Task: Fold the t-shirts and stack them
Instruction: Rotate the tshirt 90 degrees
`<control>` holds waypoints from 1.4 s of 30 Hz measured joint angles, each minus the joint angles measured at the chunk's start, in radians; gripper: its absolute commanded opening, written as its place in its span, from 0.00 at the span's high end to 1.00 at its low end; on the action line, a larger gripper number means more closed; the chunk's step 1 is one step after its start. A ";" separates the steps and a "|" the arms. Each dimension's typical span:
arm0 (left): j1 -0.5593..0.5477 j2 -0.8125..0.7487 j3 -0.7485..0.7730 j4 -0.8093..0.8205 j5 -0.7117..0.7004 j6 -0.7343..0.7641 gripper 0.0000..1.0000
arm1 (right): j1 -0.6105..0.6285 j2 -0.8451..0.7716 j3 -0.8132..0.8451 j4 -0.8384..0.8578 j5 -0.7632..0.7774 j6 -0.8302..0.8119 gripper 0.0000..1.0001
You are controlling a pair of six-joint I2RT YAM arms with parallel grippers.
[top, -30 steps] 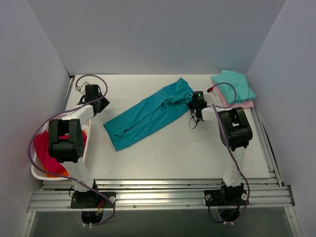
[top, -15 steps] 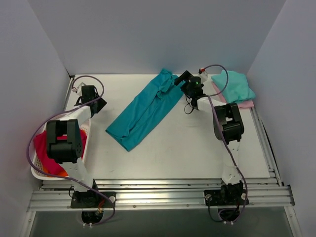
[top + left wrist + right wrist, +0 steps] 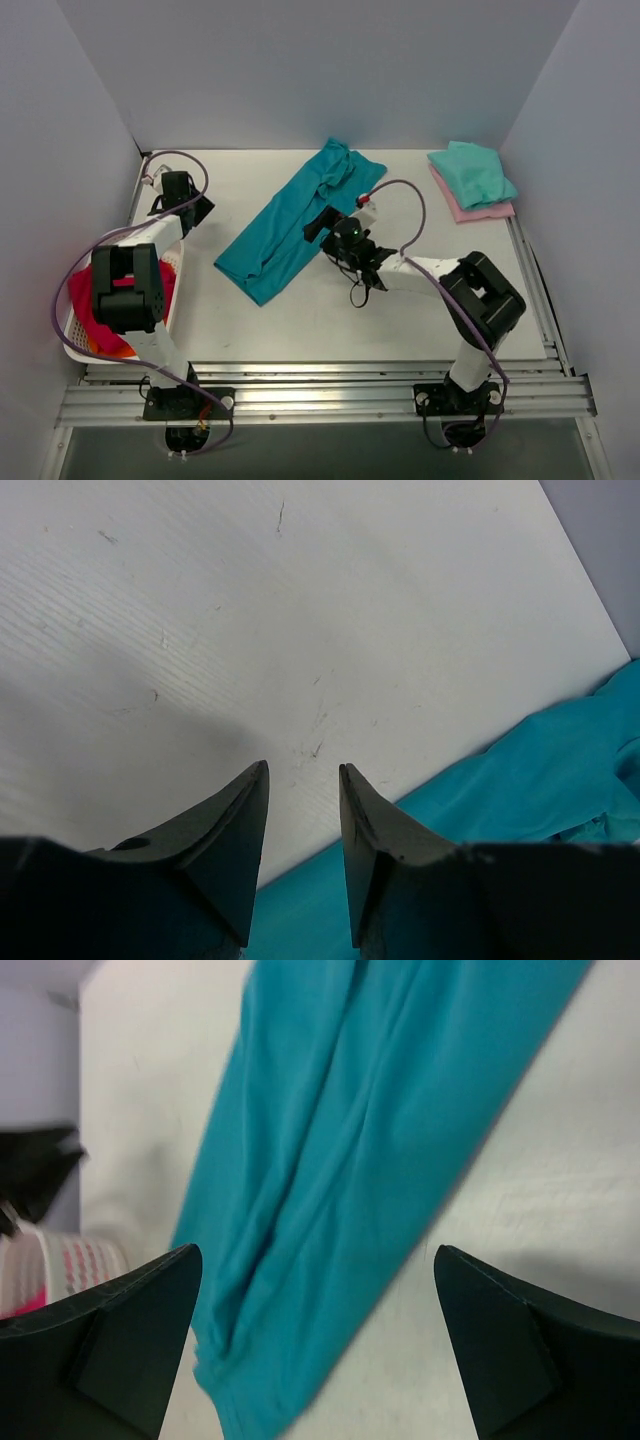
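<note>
The deep teal-blue t-shirt (image 3: 295, 225) lies as a long narrow strip running from the back middle of the table to the front left. It fills the top of the right wrist view (image 3: 330, 1160) and shows at the lower right of the left wrist view (image 3: 540, 780). My right gripper (image 3: 322, 232) hovers at the strip's right edge, jaws wide open and holding nothing (image 3: 315, 1250). My left gripper (image 3: 198, 210) is off to the left of the strip, jaws partly apart over bare table (image 3: 303, 767). A folded mint-green t-shirt (image 3: 475, 172) rests on a folded pale pink one (image 3: 480, 211) at the back right.
A white lattice basket (image 3: 75, 350) with red cloth (image 3: 95, 305) inside stands at the left edge beside the left arm; it also shows in the right wrist view (image 3: 70, 1260). Grey walls close in the table on three sides. Purple cables loop from both arms.
The right gripper carried the teal shirt's far end back and to the left, opened and let go, then swung forward to the strip's middle. The left arm barely moved.
</note>
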 measured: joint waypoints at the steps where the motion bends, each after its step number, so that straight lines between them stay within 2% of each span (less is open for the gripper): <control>1: 0.000 0.000 0.000 0.000 0.000 0.000 0.57 | 0.047 0.022 -0.011 -0.007 -0.006 0.018 0.04; 5: 0.000 0.000 -0.004 0.000 0.003 -0.001 0.57 | 0.179 0.079 -0.045 -0.031 -0.035 0.083 0.04; 8: 0.000 0.000 -0.005 0.001 0.004 -0.001 0.57 | 0.235 0.085 -0.045 -0.038 -0.046 0.117 0.04; 15: 0.000 -0.002 -0.011 0.002 0.003 0.000 0.57 | 0.319 0.179 0.036 -0.029 -0.072 0.162 0.05; 20: 0.006 -0.002 -0.014 0.003 0.003 -0.001 0.57 | 0.340 0.257 0.096 0.049 -0.113 0.193 0.07; 24: 0.014 -0.002 -0.018 0.005 0.003 -0.001 0.58 | 0.340 0.276 0.100 0.084 -0.135 0.206 0.20; 25: 0.015 -0.002 -0.018 0.006 0.003 -0.001 0.58 | 0.340 0.277 0.100 0.083 -0.138 0.207 0.39; 26: 0.016 -0.002 -0.018 0.006 0.003 -0.001 0.58 | 0.340 0.278 0.098 0.082 -0.142 0.203 0.53; 27: 0.016 -0.002 -0.018 0.006 0.003 -0.001 0.58 | 0.338 0.280 0.096 0.080 -0.146 0.200 0.75; 30: 0.017 -0.002 -0.018 0.007 0.003 0.000 0.57 | 0.332 0.289 0.075 0.067 -0.156 0.203 1.00; 34: 0.018 -0.002 -0.019 0.008 0.003 -0.001 0.58 | 0.319 0.291 0.050 0.066 -0.170 0.205 1.00; 42: 0.019 -0.002 -0.021 0.010 0.003 0.000 0.58 | 0.251 0.261 -0.055 0.183 -0.199 0.207 1.00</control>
